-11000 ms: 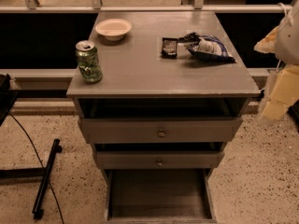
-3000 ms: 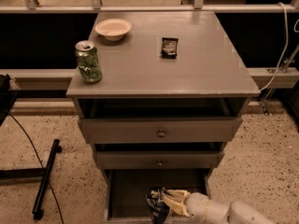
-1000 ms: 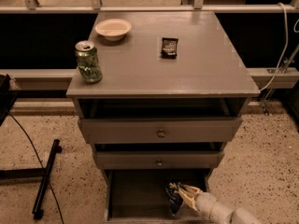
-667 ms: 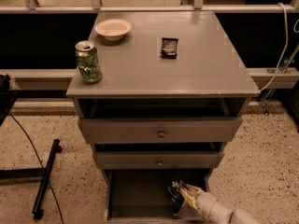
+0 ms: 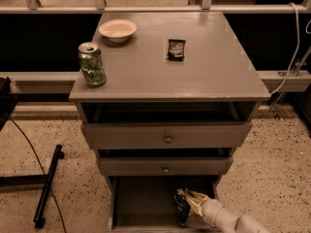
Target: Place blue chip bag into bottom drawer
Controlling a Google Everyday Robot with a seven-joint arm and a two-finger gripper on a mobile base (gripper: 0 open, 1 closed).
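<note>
The blue chip bag (image 5: 182, 206) stands crumpled inside the open bottom drawer (image 5: 141, 203), toward its right side. My gripper (image 5: 193, 201) reaches into the drawer from the lower right, its pale fingers (image 5: 198, 198) right against the bag. The arm's white forearm (image 5: 228, 220) runs off the bottom right corner.
On the cabinet top (image 5: 214, 67) stand a green can (image 5: 92, 64) at the left front, a white bowl (image 5: 117, 29) at the back left and a small black packet (image 5: 176, 48) in the middle. Two knobbed drawers (image 5: 167, 139) sit above. A black stand (image 5: 46, 188) lies on the floor left.
The bag was carried from the cabinet top down into the bottom drawer. Over the last second the gripper and bag have barely moved.
</note>
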